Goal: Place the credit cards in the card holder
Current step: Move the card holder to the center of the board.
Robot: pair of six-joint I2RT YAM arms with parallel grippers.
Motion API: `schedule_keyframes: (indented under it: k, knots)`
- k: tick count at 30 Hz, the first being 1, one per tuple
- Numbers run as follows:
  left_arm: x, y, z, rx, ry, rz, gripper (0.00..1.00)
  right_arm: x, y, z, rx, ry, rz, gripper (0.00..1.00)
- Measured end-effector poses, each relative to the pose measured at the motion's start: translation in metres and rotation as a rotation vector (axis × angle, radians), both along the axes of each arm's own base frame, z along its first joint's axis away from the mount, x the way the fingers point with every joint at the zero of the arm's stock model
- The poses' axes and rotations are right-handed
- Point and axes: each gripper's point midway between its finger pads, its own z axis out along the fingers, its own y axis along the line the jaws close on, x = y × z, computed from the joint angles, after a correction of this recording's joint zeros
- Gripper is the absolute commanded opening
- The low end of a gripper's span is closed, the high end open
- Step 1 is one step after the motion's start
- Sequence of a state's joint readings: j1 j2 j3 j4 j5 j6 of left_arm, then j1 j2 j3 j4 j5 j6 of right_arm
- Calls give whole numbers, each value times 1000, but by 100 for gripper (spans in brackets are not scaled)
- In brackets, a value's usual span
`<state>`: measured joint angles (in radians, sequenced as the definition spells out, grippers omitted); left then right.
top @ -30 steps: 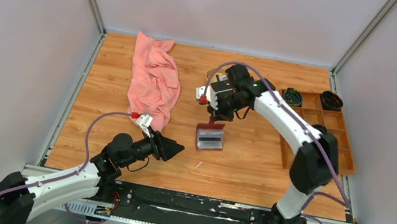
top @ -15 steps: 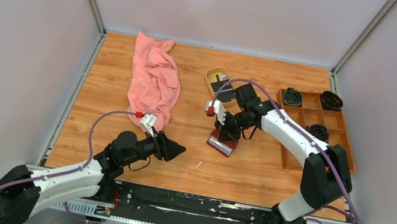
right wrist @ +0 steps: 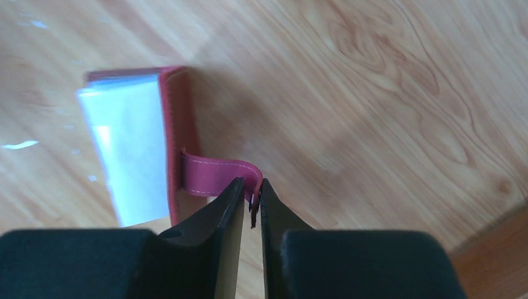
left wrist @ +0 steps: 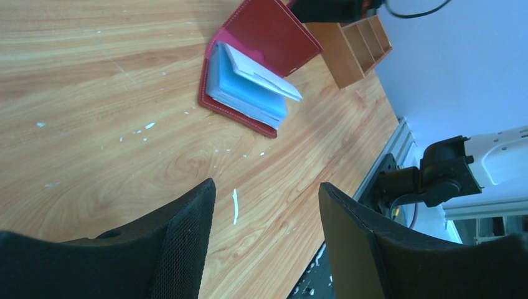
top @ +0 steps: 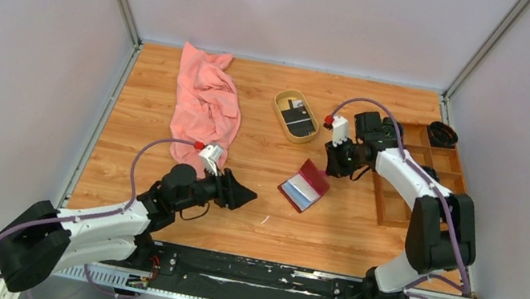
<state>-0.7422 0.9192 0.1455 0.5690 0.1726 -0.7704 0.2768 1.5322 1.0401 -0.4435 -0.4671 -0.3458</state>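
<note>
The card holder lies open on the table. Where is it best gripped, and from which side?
Grip the card holder by its red strap, coming from the strap's free end. It arches clear of the table, so a finger fits on each face.

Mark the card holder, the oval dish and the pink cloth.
card holder (top: 313, 178), top view, on its open red cover.
oval dish (top: 278, 107), top view, on its left rim.
pink cloth (top: 206, 107), top view, on its middle folds.
</note>
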Motion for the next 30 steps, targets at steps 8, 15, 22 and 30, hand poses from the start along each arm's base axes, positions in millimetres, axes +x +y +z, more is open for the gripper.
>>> schedule_keyframes:
  k: [8,15,22,30]
  knots:
    - [5,-10,6,7,5,-31,66,11,-29,-33,-143,50,-100,35]
    - [10,-23,7,22,24,-59,66,26,-35,8,-155,-100,-97,52]
    - [9,-30,0,40,49,-80,66,17,-16,96,-39,-368,80,63]
    - [9,-24,15,5,0,-53,66,-44,59,95,156,-318,464,65]
